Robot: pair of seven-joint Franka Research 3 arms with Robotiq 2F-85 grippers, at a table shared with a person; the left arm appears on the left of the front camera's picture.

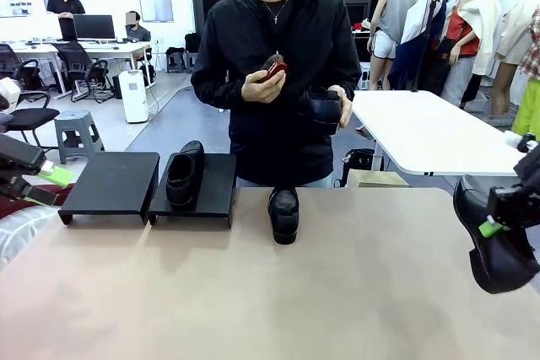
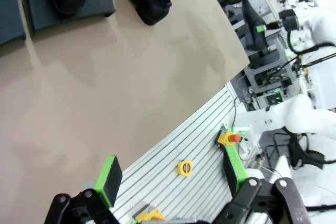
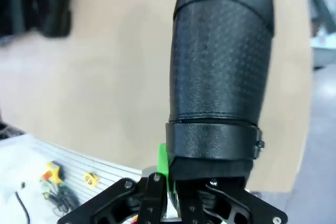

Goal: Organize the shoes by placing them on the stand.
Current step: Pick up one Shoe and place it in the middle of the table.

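Right gripper (image 1: 496, 223) clamped on shoe (image 1: 498, 259) at 3 o'clock; left gripper (image 1: 40, 185) fingers apart, empty, 9 o'clock.

Stand (image 1: 110, 181): two low matte-black platforms, side by side, far left of counter (image 1: 253, 292). Glossy black loafer (image 1: 186, 176) lengthwise on right platform. Second shoe (image 1: 283, 212) on counter just right of stand. Third shoe (image 1: 325, 107) in person's hand (image 1: 342, 105). Fourth shoe (image 1: 499, 252), pebbled leather, pinched in robot's right hand (image 1: 496, 223), hanging above counter's right edge.
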